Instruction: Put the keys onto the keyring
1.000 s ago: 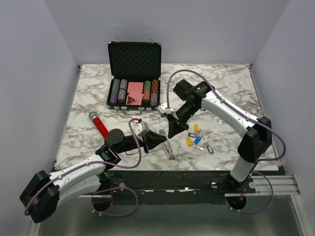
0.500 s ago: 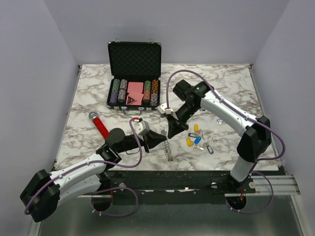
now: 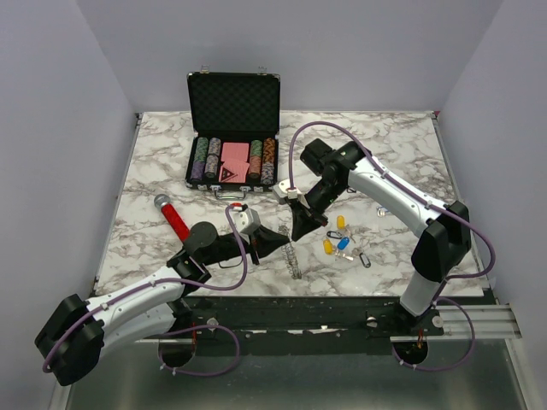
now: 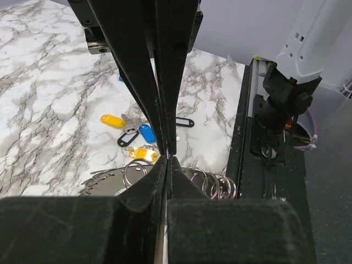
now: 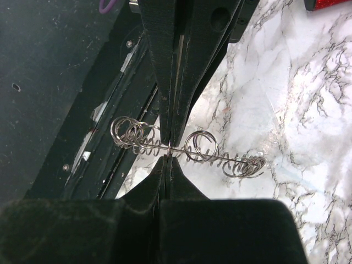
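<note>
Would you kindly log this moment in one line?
left jaws: shut on keyring | right jaws: shut on keyring | keys: loose on table

Plain lavender-grey walls point(image 3: 51, 128) enclosed a white, grey-veined marble table point(image 3: 402, 145) on three sides; a grey metal floor point(image 3: 325, 384) lay below its near edge; light was even.

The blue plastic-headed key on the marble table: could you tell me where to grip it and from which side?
Pinch the blue plastic-headed key across its oval head's narrow width, probably from above: it lies flat, the head looks bulkiest, and a yellow plastic-headed key sits close beside.
</note>
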### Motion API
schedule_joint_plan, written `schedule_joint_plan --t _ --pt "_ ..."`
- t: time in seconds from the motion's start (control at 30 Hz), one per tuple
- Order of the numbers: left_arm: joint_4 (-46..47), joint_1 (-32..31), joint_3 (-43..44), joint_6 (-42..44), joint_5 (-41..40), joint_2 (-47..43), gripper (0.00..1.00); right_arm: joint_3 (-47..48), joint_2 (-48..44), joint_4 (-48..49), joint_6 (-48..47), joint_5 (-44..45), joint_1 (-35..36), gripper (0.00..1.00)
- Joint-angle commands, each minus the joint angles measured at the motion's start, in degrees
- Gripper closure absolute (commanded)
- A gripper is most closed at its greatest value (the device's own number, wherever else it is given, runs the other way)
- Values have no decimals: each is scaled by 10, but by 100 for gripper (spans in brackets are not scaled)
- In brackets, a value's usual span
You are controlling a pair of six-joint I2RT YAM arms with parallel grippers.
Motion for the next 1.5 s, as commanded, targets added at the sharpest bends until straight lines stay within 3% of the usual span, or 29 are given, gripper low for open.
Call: schedule_joint_plan --t 0.0,0.13,0.43,0.6,0.77,1.27,1.47 --pt "-11 -3 16 7 -1 2 93 12 3 -43 -8 -27 1 99" --pt "-11 -3 16 9 6 3 100 12 3 -43 -8 -27 0 99" --pt "15 -2 -6 4 -8 -11 100 13 3 -45 -5 -39 1 97" --pt "39 -3 -26 -5 -28 -26 100 17 7 -42 7 -49 1 82" --pt "55 0 -42 -13 -37 -42 100 20 6 -42 15 -52 1 73" --pt "112 11 -65 -53 -43 -50 100 28 47 -46 14 -90 2 72" --pt "110 12 -66 -54 -52 -46 100 23 42 -45 13 -90 5 76"
